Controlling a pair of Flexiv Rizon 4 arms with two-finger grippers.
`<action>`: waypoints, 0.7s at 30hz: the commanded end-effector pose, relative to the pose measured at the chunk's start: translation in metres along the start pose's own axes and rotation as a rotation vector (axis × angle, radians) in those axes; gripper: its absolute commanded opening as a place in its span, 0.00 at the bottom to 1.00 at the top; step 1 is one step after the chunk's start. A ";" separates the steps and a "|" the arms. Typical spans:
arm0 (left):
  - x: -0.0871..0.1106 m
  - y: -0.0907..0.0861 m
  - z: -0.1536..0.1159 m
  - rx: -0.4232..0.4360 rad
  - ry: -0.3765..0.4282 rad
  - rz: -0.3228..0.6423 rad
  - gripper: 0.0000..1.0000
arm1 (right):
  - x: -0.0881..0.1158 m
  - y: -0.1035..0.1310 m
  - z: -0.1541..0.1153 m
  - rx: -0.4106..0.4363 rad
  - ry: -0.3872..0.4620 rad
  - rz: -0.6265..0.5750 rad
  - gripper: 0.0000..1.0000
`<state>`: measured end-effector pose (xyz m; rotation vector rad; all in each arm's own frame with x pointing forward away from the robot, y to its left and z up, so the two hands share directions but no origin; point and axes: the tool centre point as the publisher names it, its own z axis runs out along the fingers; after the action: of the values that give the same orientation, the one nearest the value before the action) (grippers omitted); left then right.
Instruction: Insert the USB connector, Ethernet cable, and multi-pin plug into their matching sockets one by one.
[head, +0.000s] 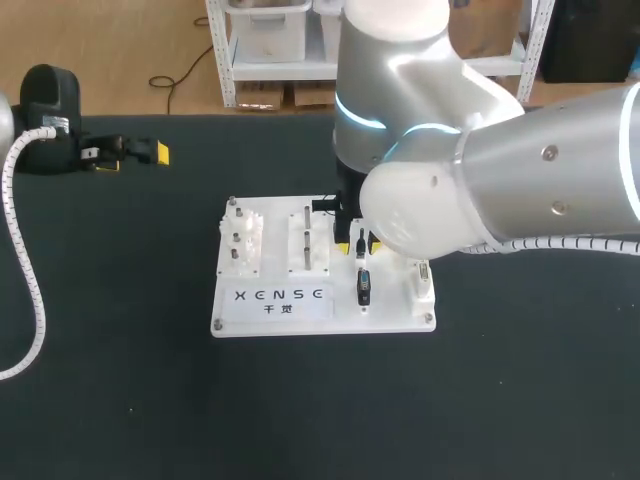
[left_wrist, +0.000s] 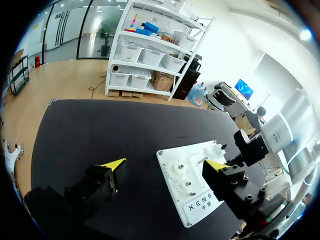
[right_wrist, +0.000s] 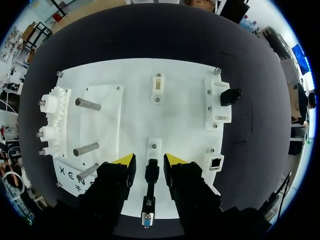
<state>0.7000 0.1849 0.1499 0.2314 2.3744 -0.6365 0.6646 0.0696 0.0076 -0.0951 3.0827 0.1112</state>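
Straddling one plug (right_wrist: 150, 174), one pincer (right_wrist: 149, 160).

You have a black table (head: 120, 400) spread beneath the white board (head: 395, 312), where a row of white gears (head: 247, 238) stands along the left edge, steel pegs (right_wrist: 87, 104) just beside them, and a printed label (head: 278, 297) lies along the near edge.

On the front edge of the white board (head: 390, 318), a label (head: 279, 299) bears dark lettering above two smaller characters.
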 end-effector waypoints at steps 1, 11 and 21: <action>0.000 0.000 0.000 0.000 0.000 0.000 1.00 | 0.001 -0.001 -0.001 -0.002 -0.002 0.000 0.31; 0.000 0.000 0.000 0.000 0.000 0.000 1.00 | 0.003 -0.002 -0.005 -0.012 -0.005 -0.003 0.00; 0.000 0.000 0.000 0.000 0.000 0.000 1.00 | 0.003 -0.002 -0.015 -0.018 -0.036 -0.011 0.00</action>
<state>0.7000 0.1850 0.1499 0.2314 2.3745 -0.6365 0.6666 0.0703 0.0196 -0.1157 3.0612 0.1371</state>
